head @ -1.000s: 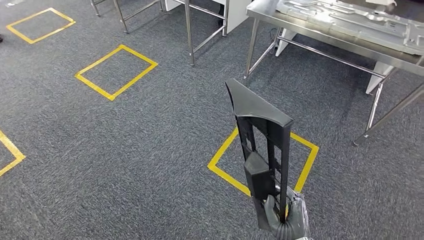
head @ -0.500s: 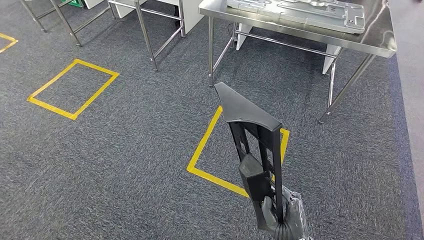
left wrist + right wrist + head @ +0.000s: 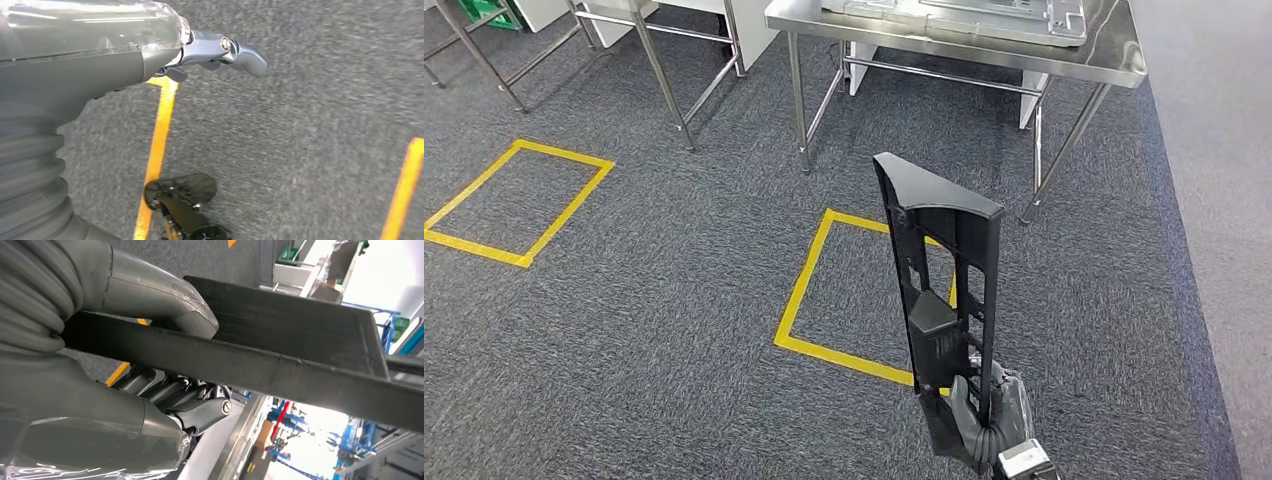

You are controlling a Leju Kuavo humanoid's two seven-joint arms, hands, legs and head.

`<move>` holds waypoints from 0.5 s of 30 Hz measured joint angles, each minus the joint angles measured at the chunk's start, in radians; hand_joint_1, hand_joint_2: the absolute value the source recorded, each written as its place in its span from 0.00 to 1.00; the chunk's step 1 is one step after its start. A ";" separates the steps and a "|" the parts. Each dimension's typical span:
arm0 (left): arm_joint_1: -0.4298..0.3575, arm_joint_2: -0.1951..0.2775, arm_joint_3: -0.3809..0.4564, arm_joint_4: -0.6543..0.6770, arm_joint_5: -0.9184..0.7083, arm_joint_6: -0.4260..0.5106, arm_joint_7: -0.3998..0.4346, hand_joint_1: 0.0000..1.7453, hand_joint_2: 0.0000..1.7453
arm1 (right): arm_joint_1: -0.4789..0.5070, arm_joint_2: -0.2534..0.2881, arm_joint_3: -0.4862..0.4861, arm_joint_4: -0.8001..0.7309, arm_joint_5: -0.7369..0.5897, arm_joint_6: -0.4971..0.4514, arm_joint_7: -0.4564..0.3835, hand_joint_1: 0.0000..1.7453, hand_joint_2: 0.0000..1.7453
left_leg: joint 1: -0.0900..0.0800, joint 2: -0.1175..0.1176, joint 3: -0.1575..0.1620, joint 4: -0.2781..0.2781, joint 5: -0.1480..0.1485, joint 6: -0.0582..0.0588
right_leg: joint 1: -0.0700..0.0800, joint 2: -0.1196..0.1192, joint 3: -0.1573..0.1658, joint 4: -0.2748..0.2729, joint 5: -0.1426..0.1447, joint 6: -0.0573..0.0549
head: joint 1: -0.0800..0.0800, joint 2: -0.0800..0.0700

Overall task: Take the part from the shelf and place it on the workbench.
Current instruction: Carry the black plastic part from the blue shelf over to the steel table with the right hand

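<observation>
**Part in right hand, workbench ahead**

Right hand (image 3: 984, 425) grips the black plastic frame part (image 3: 944, 280) at its lower end, thumb (image 3: 165, 300) clamped over one edge, fingers (image 3: 165, 390) wrapped under. Part stands upright, above the grey carpet (image 3: 654, 300) and a yellow tape square (image 3: 809, 290). Stainless workbench (image 3: 1124, 65) stands beyond the square, w/ a grey moulded panel (image 3: 984, 15) lying on top. Left hand (image 3: 210, 50) hangs over carpet beside a yellow tape line (image 3: 157, 145), nothing held; fingers stretched out, so open.
</observation>
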 joint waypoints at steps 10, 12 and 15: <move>0.000 -0.002 0.024 0.000 0.006 0.020 0.070 0.00 1.00 | -0.050 0.039 0.002 0.025 0.017 0.005 0.000 1.00 1.00 | 0.006 -0.039 -0.155 0.256 -0.058 -0.027 | -0.001 0.024 0.036 -0.013 -0.019 -0.040 | -0.001 0.000; 0.001 -0.001 0.024 0.000 0.006 0.020 0.070 0.00 1.00 | -0.052 0.042 0.003 0.026 0.017 0.004 0.000 1.00 1.00 | 0.005 -0.042 -0.101 0.120 0.023 -0.020 | 0.000 0.029 0.051 -0.011 -0.032 -0.033 | -0.001 0.000; 0.000 -0.001 0.026 0.000 0.006 0.020 0.071 0.00 1.00 | -0.057 0.043 0.003 0.028 0.017 0.003 0.000 1.00 1.00 | -0.001 -0.046 -0.061 0.029 0.038 -0.006 | 0.004 0.034 0.055 -0.007 -0.044 -0.017 | 0.000 0.000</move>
